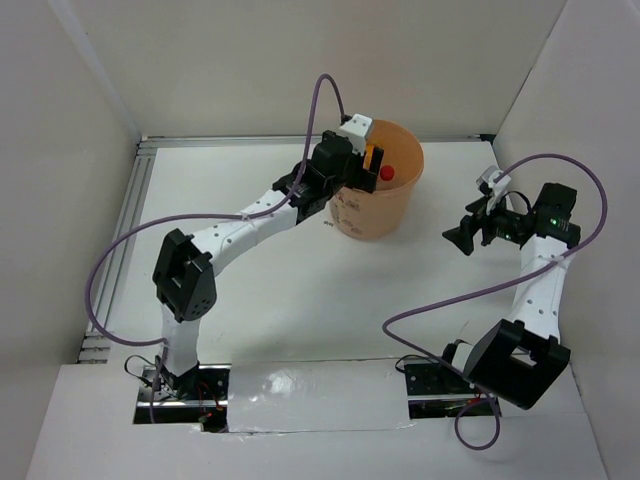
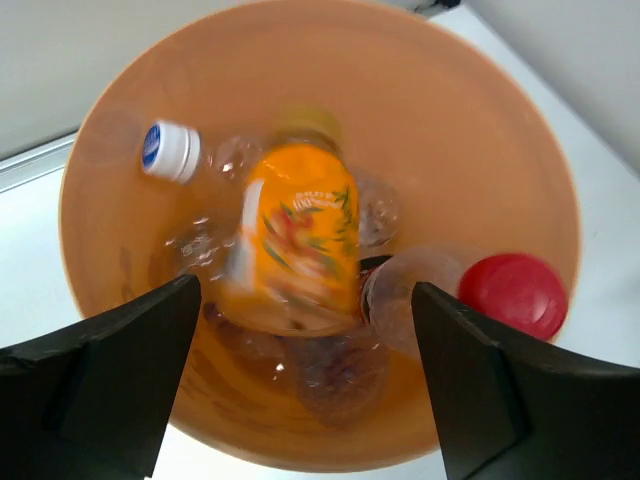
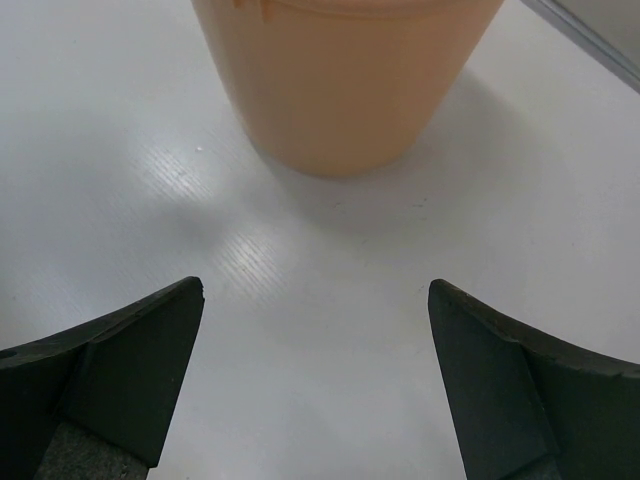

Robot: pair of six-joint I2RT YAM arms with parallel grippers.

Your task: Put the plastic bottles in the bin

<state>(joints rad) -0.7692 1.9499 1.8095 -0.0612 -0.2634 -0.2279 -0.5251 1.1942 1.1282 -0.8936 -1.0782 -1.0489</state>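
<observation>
Plastic bottles in the bin. The orange bottle point(image 2: 300, 240), just let go, is dropping into the bin point(image 2: 450, 90), near its middle, above several clear bottles whose number cannot be told through the glare. Its outline is blurred in the left wrist view. A white-capped bottle point(image 2: 170, 150) lies to its upper left, cap against the bin wall. A red-capped bottle point(image 2: 512, 293) lies at its lower right, cap toward the rim. From above, the red cap point(image 1: 387, 172) and a strip of orange show inside the bin point(image 1: 375, 215).

The bin stands upright on the white counter point(image 1: 300, 300), toward its far side. No bottle shows on the counter outside the bin.

The left gripper point(image 2: 305, 300) hangs directly over the bin's mouth, pointing nearly level across it, tilted only slightly down. Its fingers point(image 2: 120, 370) stand wide apart and hold nothing; the orange bottle is seen in the gap between them, lower down, with neither finger touching it. In the overhead view the left gripper point(image 1: 365, 160) sits above the near-left part of the rim.

The right gripper point(image 1: 465, 235) hovers over bare counter to the right of the bin, well apart from it and pointed toward it. Its fingers point(image 3: 130, 370) are likewise spread wide and empty, with the bin's tapered wall point(image 3: 340, 90) ahead of them.
</observation>
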